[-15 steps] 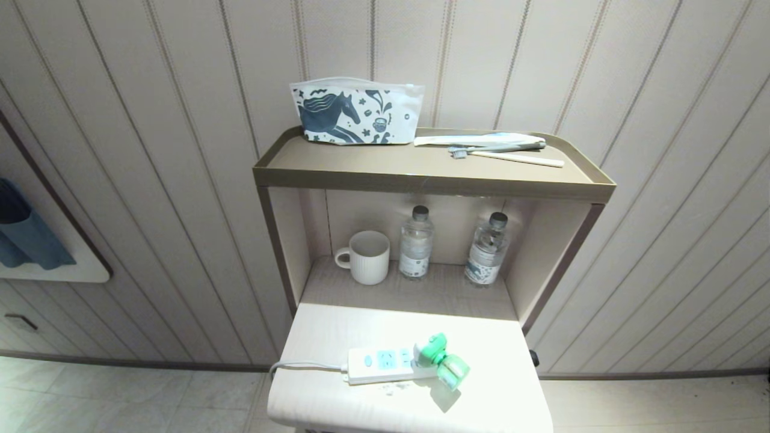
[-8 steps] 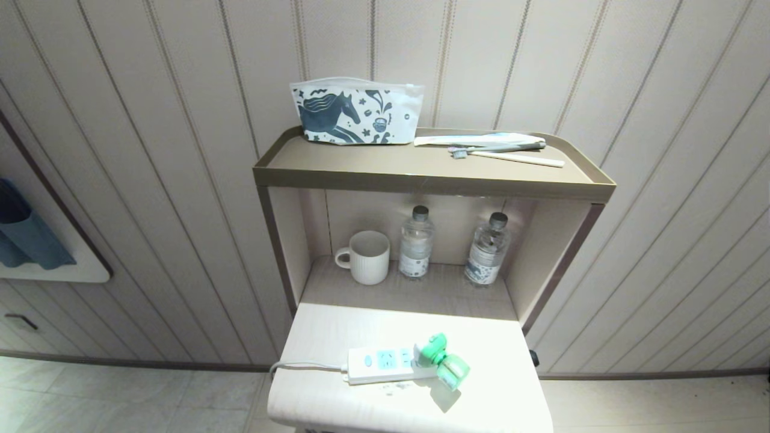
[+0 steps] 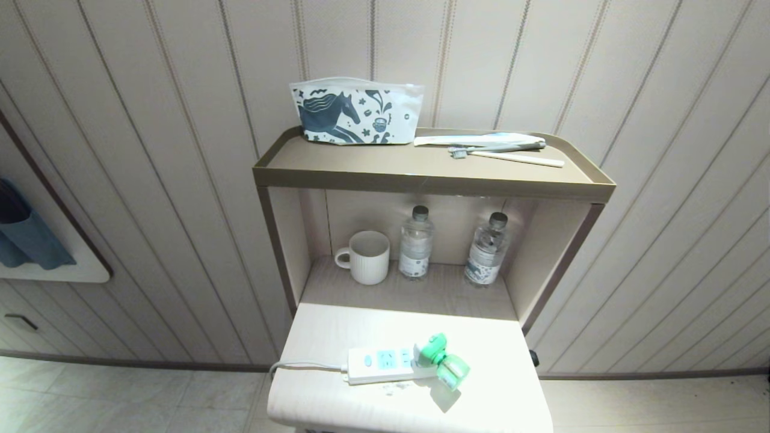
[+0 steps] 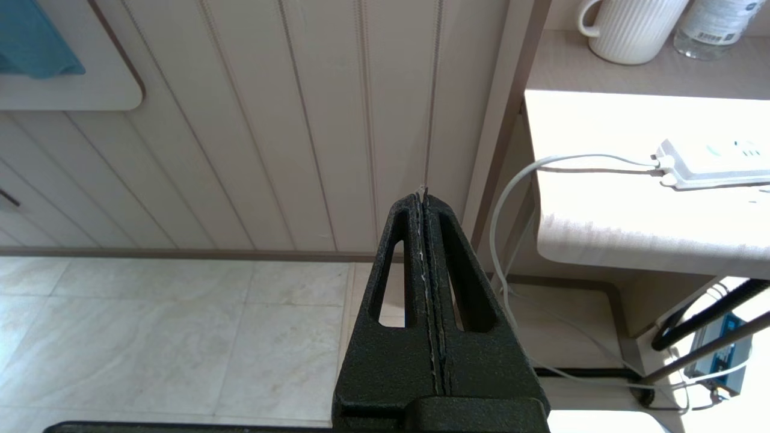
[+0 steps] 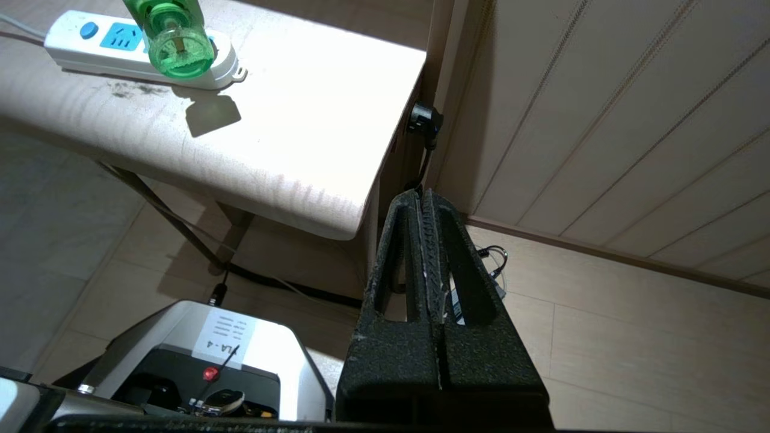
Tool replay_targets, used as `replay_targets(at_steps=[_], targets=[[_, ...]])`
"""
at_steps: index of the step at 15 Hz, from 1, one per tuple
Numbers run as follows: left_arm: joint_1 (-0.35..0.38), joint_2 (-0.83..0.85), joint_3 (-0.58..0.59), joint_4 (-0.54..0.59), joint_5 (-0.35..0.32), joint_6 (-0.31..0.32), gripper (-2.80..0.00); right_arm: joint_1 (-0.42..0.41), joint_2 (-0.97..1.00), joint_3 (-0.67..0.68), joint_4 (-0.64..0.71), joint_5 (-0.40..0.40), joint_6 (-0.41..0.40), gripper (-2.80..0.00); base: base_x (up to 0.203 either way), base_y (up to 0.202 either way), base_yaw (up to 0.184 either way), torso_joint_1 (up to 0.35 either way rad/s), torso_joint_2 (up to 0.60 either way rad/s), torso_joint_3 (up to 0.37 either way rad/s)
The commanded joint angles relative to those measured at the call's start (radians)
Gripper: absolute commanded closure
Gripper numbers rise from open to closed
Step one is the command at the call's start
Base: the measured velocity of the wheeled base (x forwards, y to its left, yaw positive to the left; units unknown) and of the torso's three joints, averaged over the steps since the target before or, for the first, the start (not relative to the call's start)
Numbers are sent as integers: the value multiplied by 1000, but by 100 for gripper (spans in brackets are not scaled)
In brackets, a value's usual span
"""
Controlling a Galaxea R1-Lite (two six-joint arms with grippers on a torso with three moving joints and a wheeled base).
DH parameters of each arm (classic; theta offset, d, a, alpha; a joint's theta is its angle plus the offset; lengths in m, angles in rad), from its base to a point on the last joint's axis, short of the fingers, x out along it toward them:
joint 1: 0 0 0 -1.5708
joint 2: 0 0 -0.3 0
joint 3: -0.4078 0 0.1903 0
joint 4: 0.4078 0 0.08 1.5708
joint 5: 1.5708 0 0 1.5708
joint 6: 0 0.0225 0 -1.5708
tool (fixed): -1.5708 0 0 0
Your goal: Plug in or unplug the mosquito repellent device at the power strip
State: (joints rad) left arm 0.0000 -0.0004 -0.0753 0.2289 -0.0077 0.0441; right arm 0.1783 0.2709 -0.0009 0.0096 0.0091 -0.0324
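Approach step; device (image 3: 441, 358) sits plugged into strip (image 3: 385, 364) on counter (image 3: 499, 391); both end effectors, left (image 4: 425, 198) and right (image 5: 423, 201), pressed together, empty, below counter; next calls for opening right, reaching up to device.

Left gripper (image 4: 424, 195) rises from bottom centre of frame, black, its two fingers pressed flat together, nothing between them. Behind it, pale panelled wall (image 4: 271, 132); tiled floor (image 4: 168, 337) across lower left. White-topped table (image 4: 631, 198) at right. One end of the power strip (image 4: 716, 162) lies on it at the right edge, its grey-white cord (image 4: 541, 165) running left, then dropping over the table edge. Ribbed white mug (image 4: 631, 30) upper right on a shelf (image 4: 601, 69), a bottle (image 4: 713, 27) base beside it. Blue cloth (image 4: 33, 39) upper left corner.
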Motion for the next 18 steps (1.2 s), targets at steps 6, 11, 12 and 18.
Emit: replay_targets(at_steps=[6, 11, 12, 18], targets=[[0, 0, 0, 1, 0, 0, 0, -202, -140, 1, 1, 4, -40, 0, 0, 0, 0, 0, 0, 0], [0, 0, 0, 1, 0, 0, 0, -180, -266, 1, 0, -3, 31, 0, 0, 0, 0, 0, 0, 0], [0, 0, 0, 1, 0, 1, 0, -180, -266, 1, 0, -3, 31, 0, 0, 0, 0, 0, 0, 0], [0, 0, 0, 1, 0, 0, 0, -180, -266, 1, 0, -3, 29, 0, 0, 0, 0, 0, 0, 0]])
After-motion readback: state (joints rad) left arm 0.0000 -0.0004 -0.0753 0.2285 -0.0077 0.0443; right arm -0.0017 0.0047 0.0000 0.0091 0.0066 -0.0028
